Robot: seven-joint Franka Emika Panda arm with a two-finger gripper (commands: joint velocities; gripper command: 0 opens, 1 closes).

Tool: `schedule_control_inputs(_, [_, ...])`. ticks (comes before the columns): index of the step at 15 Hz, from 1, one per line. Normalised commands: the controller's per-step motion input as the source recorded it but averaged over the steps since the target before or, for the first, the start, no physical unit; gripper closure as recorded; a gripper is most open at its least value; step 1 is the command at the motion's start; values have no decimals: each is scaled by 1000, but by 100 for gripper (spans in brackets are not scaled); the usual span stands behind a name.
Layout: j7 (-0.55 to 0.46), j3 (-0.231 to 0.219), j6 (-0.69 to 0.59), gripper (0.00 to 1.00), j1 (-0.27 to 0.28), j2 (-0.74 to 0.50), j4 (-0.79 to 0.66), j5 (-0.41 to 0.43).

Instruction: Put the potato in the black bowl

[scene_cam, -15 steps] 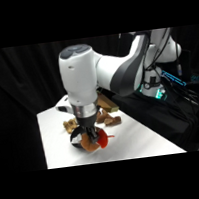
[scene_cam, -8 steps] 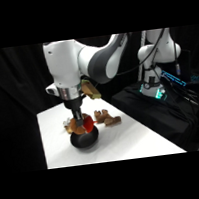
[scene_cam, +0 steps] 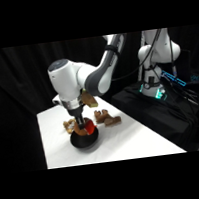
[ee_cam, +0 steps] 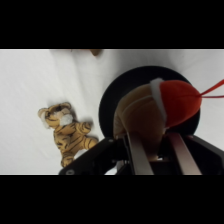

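The potato (ee_cam: 145, 112) is squeezed between the two fingers of the gripper (ee_cam: 155, 150), so the jaws are clenched on it. In the wrist view it is seen right over the black bowl (ee_cam: 112, 100), with its red piece at about 2 o'clock. In the side view the gripper (scene_cam: 84, 129) is seen low over the black bowl (scene_cam: 85, 141), which sits near the front of the white table (scene_cam: 123, 145).

The potato looks nearly as wide as the bowl. If it is let go a bit off the middle, it could be tipped over the rim and rolled onto the table. The light bowl could also be bumped and pushed away.

Whether the potato is touching the bowl cannot be told. Most of the bowl is hidden under the potato. A striped toy tiger (ee_cam: 67, 130) is seen at 9 o'clock of the bowl, close beside it. The brown things (scene_cam: 107, 118) behind the bowl are hard to make out
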Motion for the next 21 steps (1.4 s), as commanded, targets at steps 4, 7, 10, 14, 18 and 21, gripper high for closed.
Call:
schedule_control_inputs(4, [-193, 17, 71, 25, -61, 83, 100, 142])
schedule_control_inputs(7, [-273, 33, -138, 2, -67, -115, 89, 141])
schedule_control_inputs(10, [-271, 38, -302, 0, -55, -220, 100, 108])
schedule_control_inputs(14, [-211, 39, -418, 0, -18, -354, 40, 54])
schedule_control_inputs(18, [-167, 50, -476, 0, -21, -367, 62, 46])
schedule_control_inputs(21, [-213, 90, -466, 0, -93, -129, 177, 217])
